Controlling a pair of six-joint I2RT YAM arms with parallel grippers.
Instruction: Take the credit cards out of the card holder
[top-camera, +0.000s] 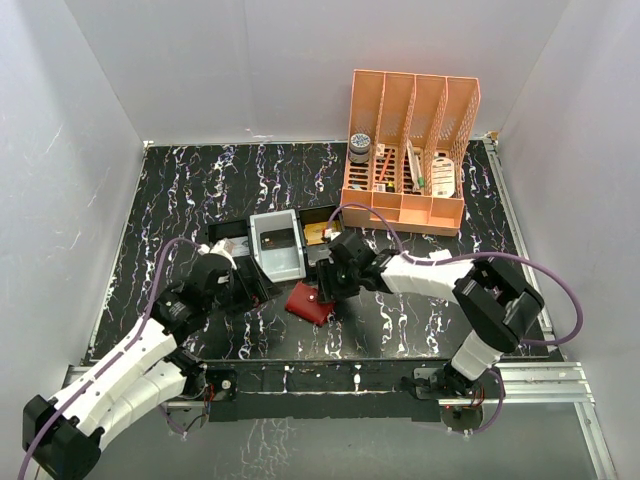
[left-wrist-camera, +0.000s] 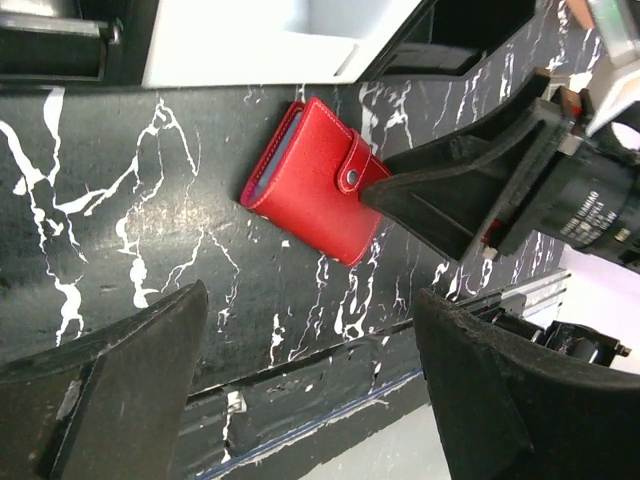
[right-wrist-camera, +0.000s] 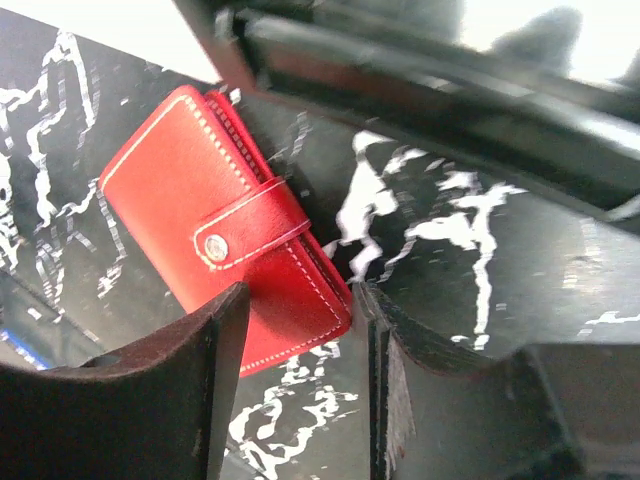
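The red card holder (top-camera: 309, 301) lies flat and snapped shut on the black marbled table, near the front edge. It also shows in the left wrist view (left-wrist-camera: 312, 180) and the right wrist view (right-wrist-camera: 200, 200). A thin grey-blue edge (left-wrist-camera: 272, 160) shows in its open side; the credit cards are otherwise hidden inside. My right gripper (top-camera: 326, 287) is open part way, its fingers (right-wrist-camera: 190, 390) straddling the holder's near corner, one finger touching the holder's edge. My left gripper (top-camera: 243, 290) is wide open and empty (left-wrist-camera: 310, 400), left of the holder and apart from it.
A black compartmented tray with a grey insert (top-camera: 276, 244) stands just behind the holder. An orange slotted organizer (top-camera: 410, 150) holding small items stands at the back right. The table's front edge (left-wrist-camera: 300, 370) runs close under my left gripper.
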